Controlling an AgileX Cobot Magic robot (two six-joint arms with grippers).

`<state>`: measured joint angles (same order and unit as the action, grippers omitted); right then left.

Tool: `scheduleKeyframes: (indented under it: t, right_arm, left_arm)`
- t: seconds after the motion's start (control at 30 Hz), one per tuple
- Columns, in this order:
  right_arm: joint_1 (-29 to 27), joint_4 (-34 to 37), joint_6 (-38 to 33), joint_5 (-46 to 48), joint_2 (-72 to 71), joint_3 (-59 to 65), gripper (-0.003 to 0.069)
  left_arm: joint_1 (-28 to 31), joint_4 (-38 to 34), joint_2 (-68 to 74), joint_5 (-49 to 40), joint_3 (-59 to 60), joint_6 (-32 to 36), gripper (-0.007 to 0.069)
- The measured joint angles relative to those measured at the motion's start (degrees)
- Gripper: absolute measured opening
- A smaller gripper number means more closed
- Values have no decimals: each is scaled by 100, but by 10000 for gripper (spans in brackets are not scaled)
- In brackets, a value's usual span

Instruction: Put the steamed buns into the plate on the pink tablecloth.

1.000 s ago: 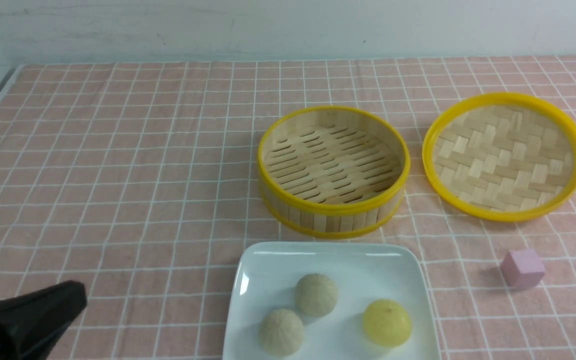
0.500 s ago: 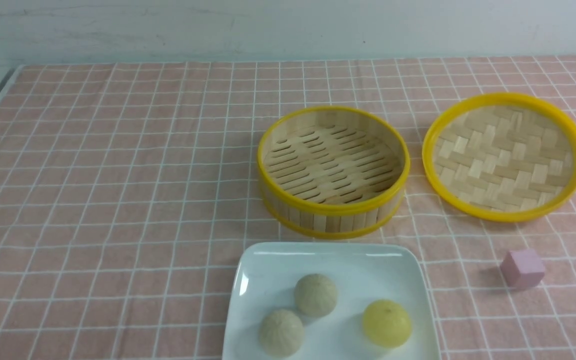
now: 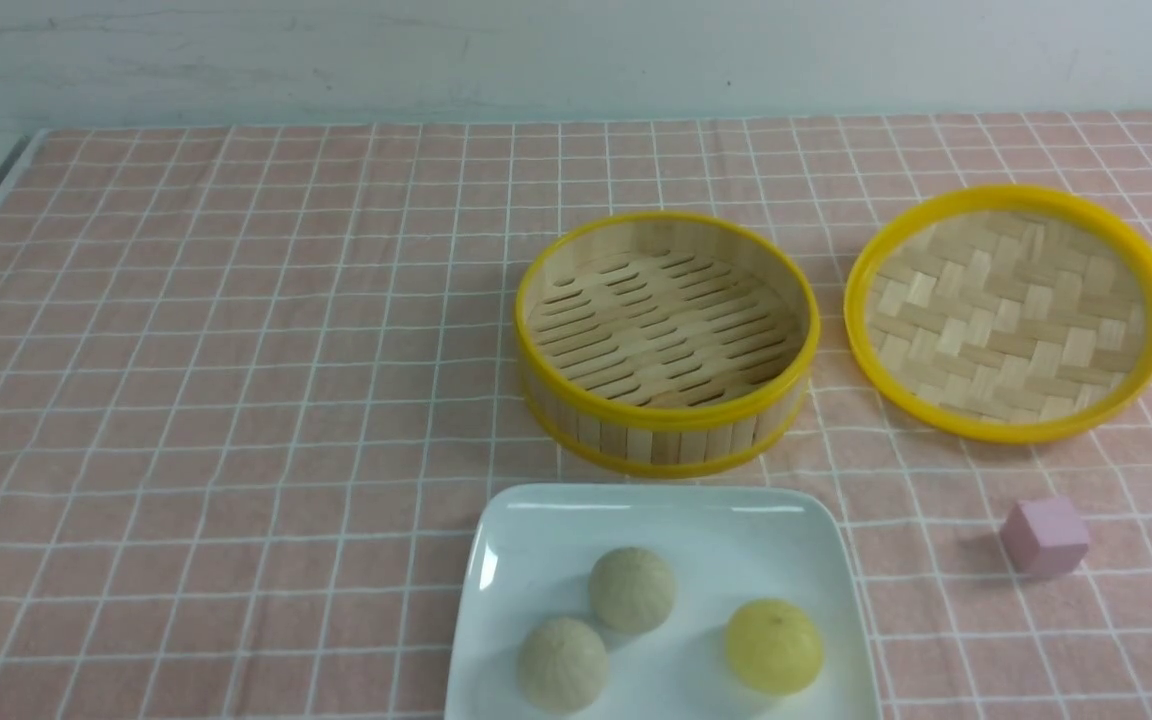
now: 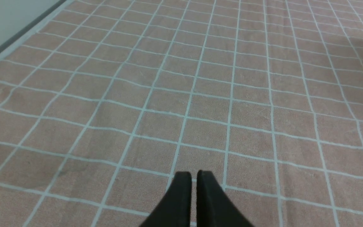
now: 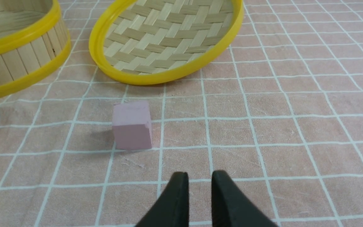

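Three steamed buns lie in the white square plate (image 3: pixel 656 500) at the front of the pink tablecloth (image 3: pixel 236 350): two pale pleated ones (image 3: pixel 632 589) (image 3: pixel 563 663) and a smooth yellow one (image 3: pixel 774 646). In the left wrist view, my left gripper (image 4: pixel 194 172) hovers over bare cloth, far left of the plate, with its black fingers almost touching and nothing between them. My right gripper (image 5: pixel 199 174) hangs over the cloth near the pink cube (image 5: pixel 132 125). A small gap shows between its fingers and it holds nothing. Neither gripper touches a bun.
An open bamboo steamer (image 3: pixel 666 340) stands just behind the plate, its woven lid (image 3: pixel 1009 310) lying to the right. A small pink cube (image 3: pixel 1044 536) sits right of the plate. The table's left edge (image 4: pixel 8 47) runs beside the cloth.
My left gripper, seen at the front view's lower left a second ago, has drawn back almost out of that view. The buns and plate have not moved.
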<state>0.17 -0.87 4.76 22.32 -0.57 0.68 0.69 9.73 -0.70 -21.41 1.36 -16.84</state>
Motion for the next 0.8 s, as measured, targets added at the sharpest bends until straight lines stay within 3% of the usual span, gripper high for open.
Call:
scheduleKeyframes:
  t: [0.8]
  right_arm:
    - [0, 0, 0, 0, 0, 0, 154]
  left_arm:
    - [0, 17, 0, 0, 0, 0, 86]
